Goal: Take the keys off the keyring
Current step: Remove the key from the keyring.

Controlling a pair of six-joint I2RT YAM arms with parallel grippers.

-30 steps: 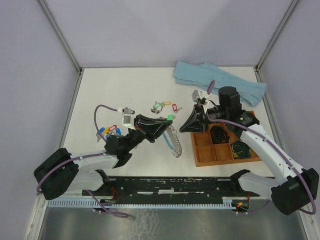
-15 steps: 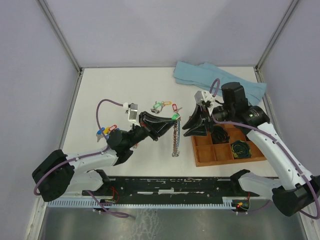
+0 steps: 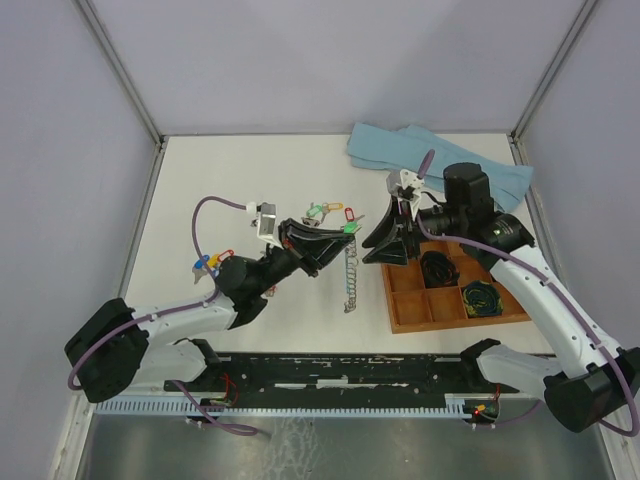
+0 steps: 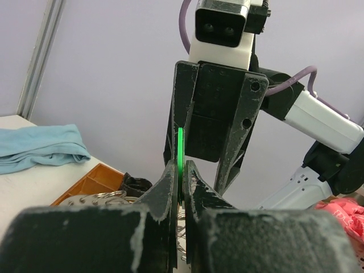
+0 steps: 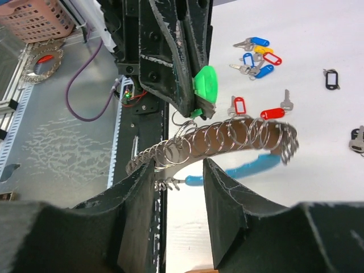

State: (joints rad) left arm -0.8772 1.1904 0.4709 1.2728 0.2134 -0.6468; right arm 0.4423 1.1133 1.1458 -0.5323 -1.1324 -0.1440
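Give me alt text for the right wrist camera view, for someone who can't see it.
The left gripper pinches a green tag, with the keyring, silver rings on a blue arc, hanging below it. The right gripper has its jaws open before the ring; loose keys with coloured tags lie on the table.

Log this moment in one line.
left gripper: jaws shut on green tag | keyring: hanging from tag | right gripper: jaws open, near keyring
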